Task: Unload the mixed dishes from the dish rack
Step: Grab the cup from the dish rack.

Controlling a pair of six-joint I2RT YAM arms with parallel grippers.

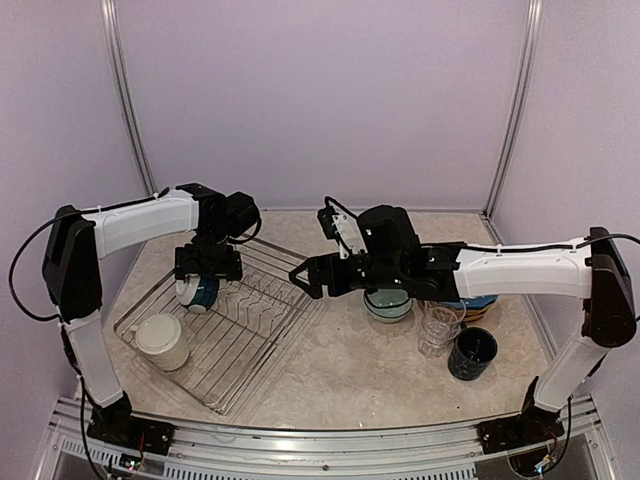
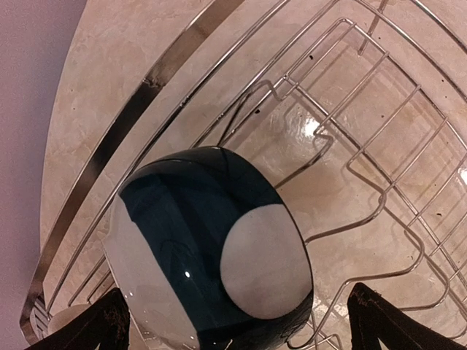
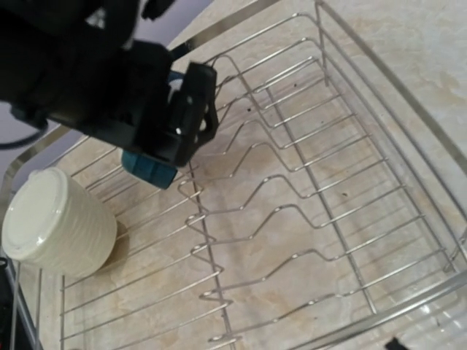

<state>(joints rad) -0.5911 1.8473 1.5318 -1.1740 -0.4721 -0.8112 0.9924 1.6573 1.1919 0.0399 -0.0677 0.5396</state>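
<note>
A teal bowl with white dots (image 2: 211,255) lies on its side in the far-left corner of the dish rack (image 1: 262,335). My left gripper (image 1: 207,266) hangs right over that bowl (image 1: 201,293), open, with one finger (image 2: 98,329) at the bowl's left edge and the other a little way off its right side. A cream mug (image 1: 162,342) stands upside down in the rack's near-left corner. My right gripper (image 1: 308,277) hovers open over the rack's right side with nothing between its jaws. Its wrist view shows the plate prongs (image 3: 292,211), the cream mug (image 3: 58,222) and a piece of the bowl (image 3: 149,169).
To the right of the rack on the table stand a stack of small bowls (image 1: 388,304), a clear glass (image 1: 438,328), a navy mug (image 1: 472,353) and stacked plates (image 1: 475,304) partly under my right arm. Purple walls close in the back and sides.
</note>
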